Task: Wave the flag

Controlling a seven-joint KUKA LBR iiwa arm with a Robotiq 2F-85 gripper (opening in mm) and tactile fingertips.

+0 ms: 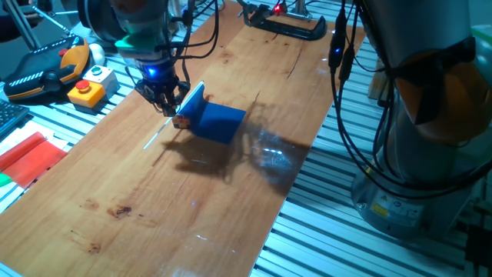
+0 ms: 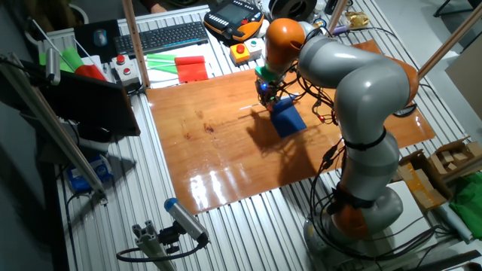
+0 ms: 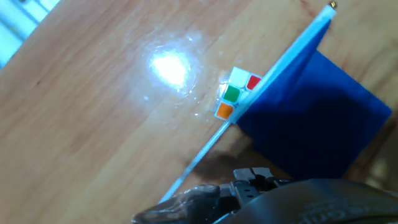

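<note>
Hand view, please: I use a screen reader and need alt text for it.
A blue flag on a thin white stick slants across a glossy wooden table, its cloth hanging to the right of the stick. A small multicoloured cube sits on the table right beside the stick, near a bright glare spot. Part of the dark gripper shows blurred at the bottom edge.

Royal-blue rectangular flag (image 1: 217, 119) (image 2: 287, 117) (image 3: 311, 118) on a thin white stick (image 1: 171, 118) (image 3: 261, 93), stick slanted, its lower end low over the wooden bench (image 1: 154, 192), cloth hanging off one side of the stick, partly folded, shadow beneath it
</note>
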